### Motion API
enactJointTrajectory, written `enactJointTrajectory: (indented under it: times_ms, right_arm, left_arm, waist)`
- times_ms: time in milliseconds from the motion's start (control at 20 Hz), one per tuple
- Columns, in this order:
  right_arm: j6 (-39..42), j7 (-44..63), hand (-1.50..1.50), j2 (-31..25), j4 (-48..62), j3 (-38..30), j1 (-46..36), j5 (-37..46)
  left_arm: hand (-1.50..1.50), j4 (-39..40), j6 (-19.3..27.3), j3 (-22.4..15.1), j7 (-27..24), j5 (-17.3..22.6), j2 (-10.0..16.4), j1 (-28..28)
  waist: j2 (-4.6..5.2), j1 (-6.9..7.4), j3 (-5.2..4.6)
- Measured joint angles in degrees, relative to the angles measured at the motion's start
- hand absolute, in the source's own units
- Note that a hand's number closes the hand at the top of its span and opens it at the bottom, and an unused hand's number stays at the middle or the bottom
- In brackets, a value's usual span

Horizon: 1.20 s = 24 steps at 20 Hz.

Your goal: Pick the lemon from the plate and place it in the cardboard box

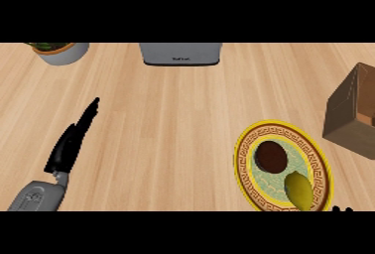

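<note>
A yellow-green lemon (299, 190) lies on the near right part of a round plate (247, 154) with a yellow patterned rim and a pale green centre. The brown cardboard box (354, 112) stands at the right edge, just beyond the plate. My left hand (72, 143) rests on the counter at the left, fingers straight and pointing away, far from the plate. At the lower right edge only small black fingertips (341, 209) of my right hand show, close to the plate's near rim.
A grey appliance (180, 53) sits at the far middle edge. A pale pot with a green plant (60, 50) stands at the far left corner. Bare wooden counter lies between my left hand and the plate.
</note>
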Motion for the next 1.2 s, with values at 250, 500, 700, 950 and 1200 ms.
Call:
enactJointTrajectory:
  times_ms: [250,500,700,950,1200]
  right_arm:
    - [3.23,5.08,-1.5,-0.08,3.18,0.34,-5.8,2.33]
    - [6.16,8.37,-1.5,-0.51,3.78,-0.15,-9.43,3.06]
    - [7.18,8.75,-1.5,-1.28,5.41,-1.09,-12.39,1.59]
    - [6.46,8.06,-1.5,-1.77,7.72,-1.21,-14.1,-0.06]
    - [8.33,7.2,-1.5,-2.94,9.86,-3.41,-18.3,-2.87]
  left_arm:
    - [0.0,-0.83,-1.24,0.99,0.29,-1.02,-0.8,0.66]
    - [0.0,-0.35,-1.58,2.0,0.06,-2.7,-2.42,0.83]
    - [0.0,-1.87,-2.69,3.26,0.23,-3.31,-2.64,1.85]
    - [0.0,-1.05,-3.61,4.22,-0.12,-4.14,-3.35,1.38]
    - [0.0,-0.31,-3.24,4.31,-0.48,-5.58,-4.72,1.04]
  waist:
    - [-0.14,-0.06,-0.12]
    - [-0.15,-0.11,-0.06]
    - [-0.3,-0.13,-0.34]
    - [-0.53,-0.28,-0.87]
    - [-0.55,-0.27,-1.0]
